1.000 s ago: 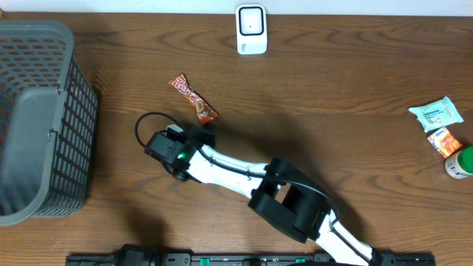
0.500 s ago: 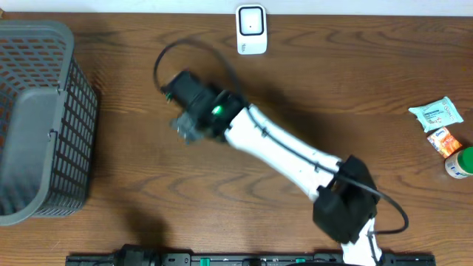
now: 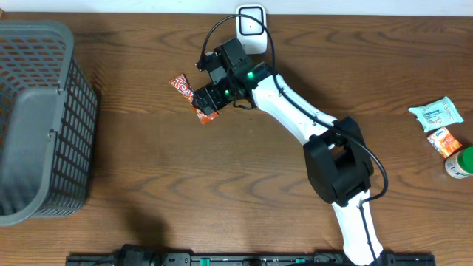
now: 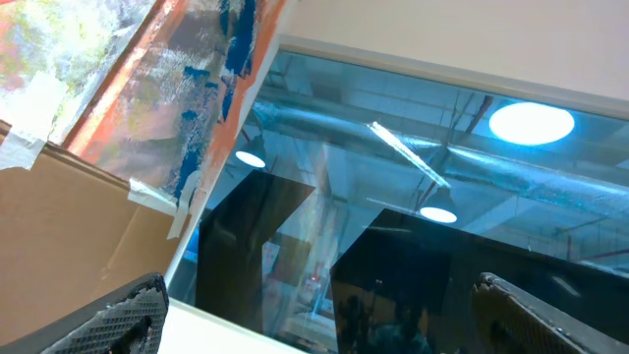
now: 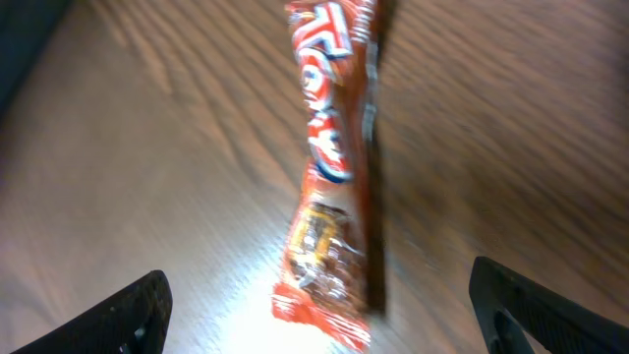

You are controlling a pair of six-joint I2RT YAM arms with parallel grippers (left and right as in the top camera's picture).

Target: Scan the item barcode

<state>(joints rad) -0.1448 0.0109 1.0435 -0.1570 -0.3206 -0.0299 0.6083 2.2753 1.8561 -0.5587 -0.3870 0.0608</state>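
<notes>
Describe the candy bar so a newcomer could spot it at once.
From the white scanner at the far edge, look down-left toward the basket. The candy bar lies flat on the table, partly under the right gripper. It is the only long orange-red wrapper with a white logo; the packets sit far right.

Right wrist view: candy bar (image 5: 329, 177) motion-blurred, print unreadable, barcode not discernible, top end cut by the upper edge. Overhead: right gripper (image 3: 207, 100) covers part of the bar; basket (image 3: 74, 133) cut by the left edge, green-capped container (image 3: 462, 164) by the right
</notes>
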